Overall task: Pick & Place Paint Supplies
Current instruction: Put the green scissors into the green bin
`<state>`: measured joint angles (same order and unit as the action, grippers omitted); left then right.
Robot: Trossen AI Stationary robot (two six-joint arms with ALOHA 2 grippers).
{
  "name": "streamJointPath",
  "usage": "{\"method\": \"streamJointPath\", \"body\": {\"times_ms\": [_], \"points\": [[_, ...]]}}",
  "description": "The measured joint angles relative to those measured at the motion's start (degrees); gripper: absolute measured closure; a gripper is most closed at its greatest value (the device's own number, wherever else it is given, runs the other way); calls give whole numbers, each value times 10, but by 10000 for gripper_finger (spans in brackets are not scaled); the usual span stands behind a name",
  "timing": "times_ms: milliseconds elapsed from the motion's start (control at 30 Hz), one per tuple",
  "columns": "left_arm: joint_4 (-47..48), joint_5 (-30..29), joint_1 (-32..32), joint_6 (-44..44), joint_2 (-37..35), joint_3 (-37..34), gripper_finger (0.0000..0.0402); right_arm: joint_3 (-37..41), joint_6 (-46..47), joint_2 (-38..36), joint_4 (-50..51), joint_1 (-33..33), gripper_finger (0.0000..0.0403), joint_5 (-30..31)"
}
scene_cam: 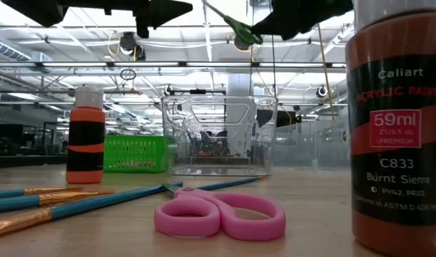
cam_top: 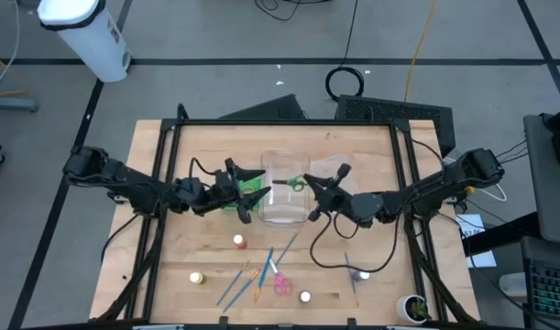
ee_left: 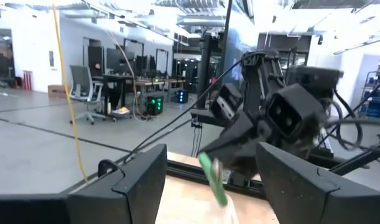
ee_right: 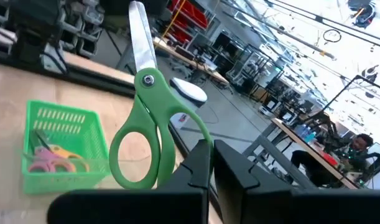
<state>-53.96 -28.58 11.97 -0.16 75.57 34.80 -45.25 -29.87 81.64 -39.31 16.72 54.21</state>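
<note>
My right gripper (ee_right: 205, 163) is shut on green-handled scissors (ee_right: 146, 106), held in the air over the clear plastic container (cam_top: 284, 191); the scissors also show in the high view (cam_top: 294, 183) and the low view (scene_cam: 242, 32). My left gripper (ee_left: 208, 186) is open above the green basket (cam_top: 250, 194), facing the right gripper and touching nothing. Pink and orange scissors (ee_right: 53, 155) lie inside the green basket (ee_right: 65, 146). Pink scissors (cam_top: 281, 282), blue and orange brushes (cam_top: 252, 270) and small paint bottles (cam_top: 238, 241) lie on the table's near half. My right gripper pinches the green scissors by one handle loop (ee_right: 193, 138) between its two shut fingers. The other loop (ee_right: 137, 155) hangs free beside them. The blades (ee_right: 139, 37) point away from the fingers, toward the left arm. The scissors are lifted clear of everything.
In the low view an orange bottle (scene_cam: 85, 135) and a burnt-sienna paint bottle (scene_cam: 399, 128) stand near the camera, with pink scissors (scene_cam: 218, 214) and brushes (scene_cam: 68, 203) between them. A small pot (cam_top: 412, 307) sits at the table's near right corner. A metal frame (cam_top: 289, 122) borders the table.
</note>
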Motion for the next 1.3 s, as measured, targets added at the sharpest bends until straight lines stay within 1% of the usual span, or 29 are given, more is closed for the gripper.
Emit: {"method": "streamJointPath", "body": {"times_ms": [133, 333, 633, 700, 867, 1033, 1100, 1167, 1300], "points": [[66, -3, -1, -5, 0, 26, 146, 0, 0, 23, -13, -6, 403, 0], [187, -40, -1, -44, 0, 53, 146, 0, 0, 31, -20, -9, 403, -1], [225, -43, -25, -117, 0, 58, 146, 0, 0, 31, -12, -5, 403, -1], [226, -28, -30, -127, 0, 58, 146, 0, 0, 31, -9, -5, 403, -1], [229, 38, -47, -155, 0, 58, 147, 0, 0, 31, -10, -5, 403, -2], [233, 76, -59, -161, 0, 58, 147, 0, 0, 31, -9, -5, 403, -2], [244, 80, -64, -171, 0, 58, 155, 0, 0, 31, -9, -5, 403, -2], [253, 81, -67, -180, 0, 58, 173, 0, 0, 31, -7, -5, 403, -2], [257, 84, -71, -191, 0, 58, 237, 0, 0, 31, -6, -5, 403, -2]]}}
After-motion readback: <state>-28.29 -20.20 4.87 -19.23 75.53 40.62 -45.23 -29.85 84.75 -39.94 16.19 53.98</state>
